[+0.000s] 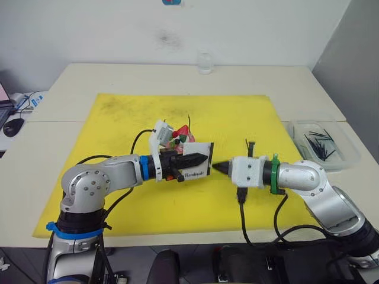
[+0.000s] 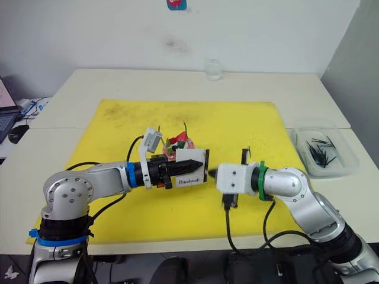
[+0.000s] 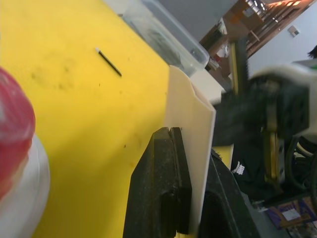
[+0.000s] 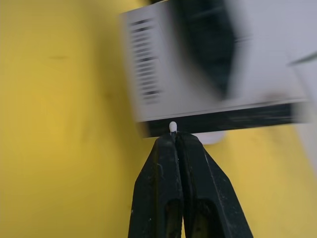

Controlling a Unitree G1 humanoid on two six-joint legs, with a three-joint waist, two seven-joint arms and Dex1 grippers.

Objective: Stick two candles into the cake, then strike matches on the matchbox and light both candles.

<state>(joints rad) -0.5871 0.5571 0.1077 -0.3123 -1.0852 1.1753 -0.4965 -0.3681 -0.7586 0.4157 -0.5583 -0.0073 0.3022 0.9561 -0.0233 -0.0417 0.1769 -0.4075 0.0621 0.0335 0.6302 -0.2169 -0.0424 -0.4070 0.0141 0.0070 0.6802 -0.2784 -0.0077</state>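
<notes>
Right end effector [image 4: 174,136] is pinching a match [image 4: 173,127] between closed fingers, and we are seeing only its white tip poking out, right at the black strip of the matchbox [image 1: 198,166]. Left end effector [image 1: 195,160] is clamping that matchbox, holding it upright above the yellow mat [image 1: 118,118], the "Handmade" face toward the head camera. We are judging this as the strike step.

Just behind the matchbox, the cake [image 1: 179,139] is sitting on the mat with at least one thin stick rising from it; we cannot tell if both candles are in. One loose match [image 3: 108,62] is lying on the mat, and more are in the clear tray [image 1: 349,155] on the tabletop to the right.

Risks: so little match is sticking out that the fingers may scrape the strip instead, or the match may snap or slip. A hard push may twist the box in the left grip. A lit head so near the fingers could scorch them.
</notes>
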